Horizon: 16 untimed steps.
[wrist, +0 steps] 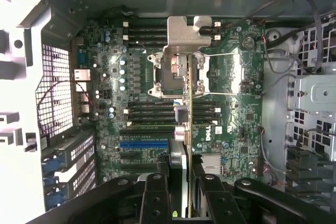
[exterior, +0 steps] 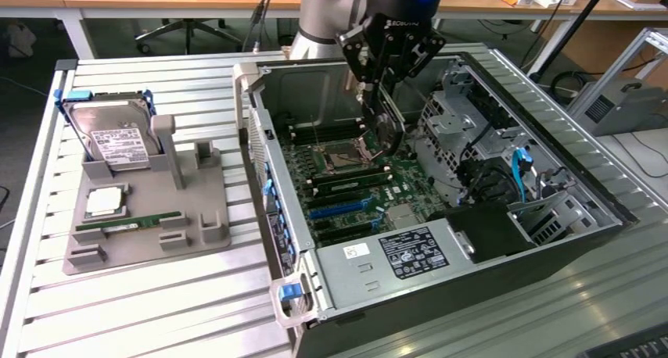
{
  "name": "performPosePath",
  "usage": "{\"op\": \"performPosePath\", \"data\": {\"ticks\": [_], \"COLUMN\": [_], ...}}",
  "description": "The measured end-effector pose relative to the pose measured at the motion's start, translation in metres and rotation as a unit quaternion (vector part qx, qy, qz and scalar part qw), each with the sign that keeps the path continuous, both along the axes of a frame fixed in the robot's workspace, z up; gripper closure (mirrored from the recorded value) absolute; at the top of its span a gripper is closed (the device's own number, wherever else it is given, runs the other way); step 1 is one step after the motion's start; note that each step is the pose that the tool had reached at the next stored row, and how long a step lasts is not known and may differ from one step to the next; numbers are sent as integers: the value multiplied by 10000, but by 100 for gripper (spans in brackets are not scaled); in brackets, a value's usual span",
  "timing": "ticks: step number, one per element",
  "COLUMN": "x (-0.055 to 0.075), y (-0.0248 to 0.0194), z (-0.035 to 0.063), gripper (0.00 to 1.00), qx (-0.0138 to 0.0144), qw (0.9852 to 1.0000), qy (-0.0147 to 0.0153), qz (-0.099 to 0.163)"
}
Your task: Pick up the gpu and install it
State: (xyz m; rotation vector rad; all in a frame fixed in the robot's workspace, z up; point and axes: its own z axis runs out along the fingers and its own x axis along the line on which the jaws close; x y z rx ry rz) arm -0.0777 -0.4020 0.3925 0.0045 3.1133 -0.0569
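GPU [exterior: 386, 131] hangs edge-down inside the open computer case [exterior: 459, 291], clamped by its upper edge in the gripper [exterior: 378, 80], whose fingers are closed on it. In the exterior view the card is a dark, thin plate, slightly tilted, held above the motherboard [exterior: 350, 198] near the processor socket [exterior: 342, 161]; whether its lower edge touches the board cannot be told from here. The wrist view looks straight down the GPU [wrist: 189, 93], so it appears as a narrow line running from the gripper [wrist: 188, 184] across the black memory slots towards the socket [wrist: 173, 72], with a silver metal piece at its far end. A black finger [wrist: 157, 198] presses on each side of that line. This view also shows the blue slot [wrist: 144, 144] lying just beside the card, crosswise to it. The exterior view adds what lies outside the case: on the exterior view's left, a grey holder [exterior: 199, 217] on the slatted table [exterior: 156, 311] carries a hard drive [exterior: 115, 139] standing tilted, a square chip [exterior: 105, 202] and a narrow green memory stick [exterior: 131, 223].
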Motion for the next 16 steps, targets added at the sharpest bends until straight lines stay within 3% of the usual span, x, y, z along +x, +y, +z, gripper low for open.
{"op": "performPosePath", "data": {"ticks": [16], "x": [0], "y": [-3], "z": [0], "gripper": [73], "qx": [0], "qw": [9988], "qy": [0], "qz": [486]}}
